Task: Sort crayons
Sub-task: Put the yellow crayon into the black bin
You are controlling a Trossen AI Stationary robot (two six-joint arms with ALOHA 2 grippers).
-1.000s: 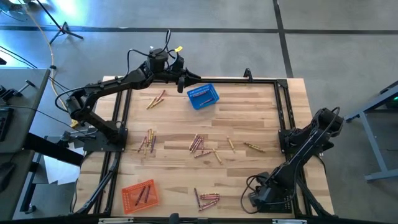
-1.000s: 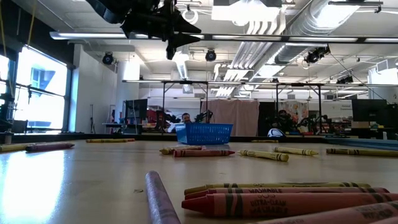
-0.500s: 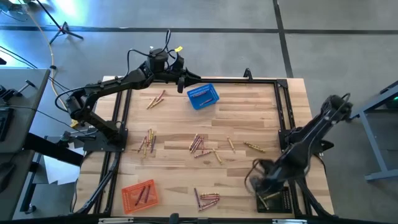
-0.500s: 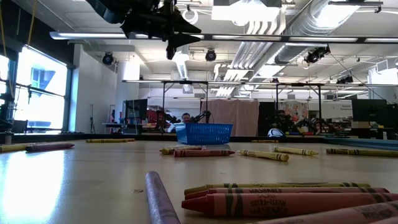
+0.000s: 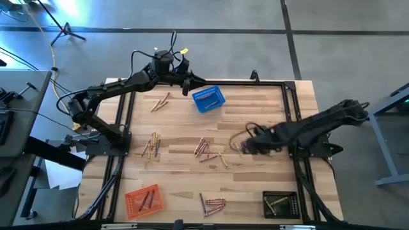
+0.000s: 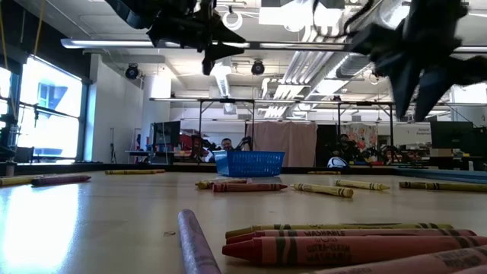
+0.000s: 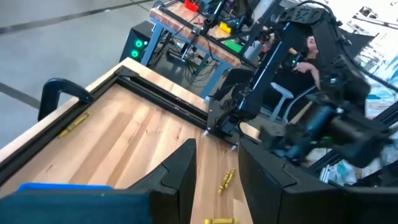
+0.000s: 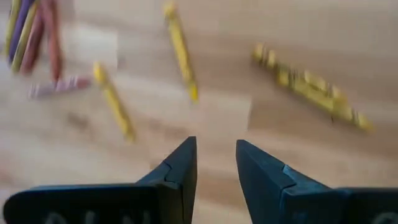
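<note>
Crayons lie scattered on the wooden table: a mixed cluster (image 5: 203,148) at the middle, more at the left (image 5: 152,144), far left (image 5: 161,102) and front (image 5: 214,203). My right gripper (image 5: 245,146) hangs open, pointing down, above the table's middle right. In its wrist view the fingers (image 8: 214,165) are empty, with yellow crayons (image 8: 180,50) (image 8: 311,84) lying flat below and beyond them. My left gripper (image 5: 190,85) waits open and empty, high beside the blue basket (image 5: 209,99) at the far edge.
An orange basket (image 5: 144,199) with a few crayons stands at the front left. A black basket (image 5: 280,204) holding yellow crayons stands at the front right. A black frame (image 5: 291,115) runs round the table. In the low view, crayons (image 6: 342,243) lie close to the camera.
My right gripper has swung from over the black basket at the front right toward the table's middle, rising a little and turning. It now hangs over the yellow crayons. The black basket with yellow crayons has come into view.
</note>
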